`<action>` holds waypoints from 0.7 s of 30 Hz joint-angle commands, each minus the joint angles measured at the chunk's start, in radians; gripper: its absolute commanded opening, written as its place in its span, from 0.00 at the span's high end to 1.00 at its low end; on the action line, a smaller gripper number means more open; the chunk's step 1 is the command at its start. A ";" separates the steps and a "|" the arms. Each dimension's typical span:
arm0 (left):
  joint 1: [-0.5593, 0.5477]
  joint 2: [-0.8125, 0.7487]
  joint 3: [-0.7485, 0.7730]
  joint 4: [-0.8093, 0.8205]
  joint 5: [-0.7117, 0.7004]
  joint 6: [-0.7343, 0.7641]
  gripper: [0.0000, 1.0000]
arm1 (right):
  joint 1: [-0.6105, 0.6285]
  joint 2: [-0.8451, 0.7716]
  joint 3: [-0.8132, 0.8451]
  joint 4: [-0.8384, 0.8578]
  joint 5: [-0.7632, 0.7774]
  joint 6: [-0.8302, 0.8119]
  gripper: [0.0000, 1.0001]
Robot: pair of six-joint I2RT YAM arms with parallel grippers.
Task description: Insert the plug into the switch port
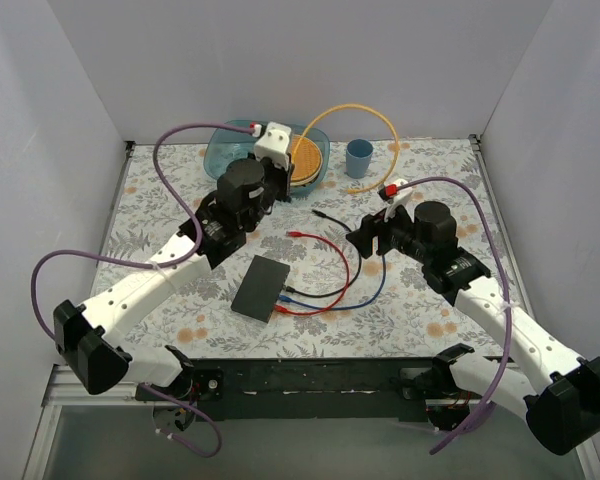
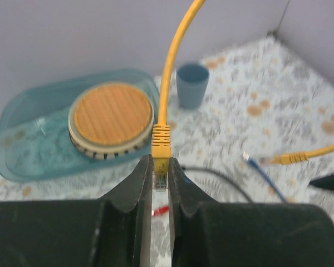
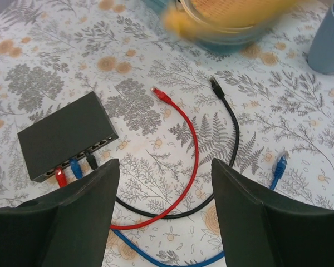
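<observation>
Left gripper (image 2: 160,167) pinches the yellow plug (image 2: 161,146) btwn both fingertips, plug upright, clear tip down in the gap. Its yellow cable (image 2: 170,67) arcs up & out the top edge. Behind, left: teal tray (image 2: 22,161) w/ a round orange-topped disc (image 2: 112,114) in it. Blue cup (image 2: 191,84) just right of the cable. Right, on the floral table (image 2: 267,100): blue plug (image 2: 256,166), black cable; in the air above it, another yellow cable end (image 2: 312,153). Red plug (image 2: 160,210) shows below the fingertips.

Bright, even light fills every view, leaving faint shadows on the table (image 1: 440,170). The left wrist view blurs toward its right edge; the right wrist view smears the yellow cable (image 3: 175,22).
</observation>
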 commanded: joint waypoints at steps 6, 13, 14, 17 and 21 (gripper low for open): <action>0.000 0.015 -0.315 -0.002 0.041 0.024 1.00 | -0.003 -0.003 0.128 -0.053 -0.323 -0.122 0.22; 0.000 -0.103 -0.384 0.006 0.329 0.122 1.00 | 0.005 0.033 0.139 -0.018 -0.376 -0.145 0.17; 0.000 -0.132 -0.390 0.008 0.348 0.122 1.00 | 0.005 0.042 0.145 -0.015 -0.383 -0.147 0.16; -0.002 -0.161 -0.392 -0.003 0.429 0.129 1.00 | 0.008 0.079 0.166 -0.007 -0.414 -0.156 0.16; 0.000 -0.146 -0.360 -0.057 0.518 0.147 1.00 | 0.011 0.099 0.191 0.009 -0.442 -0.164 0.13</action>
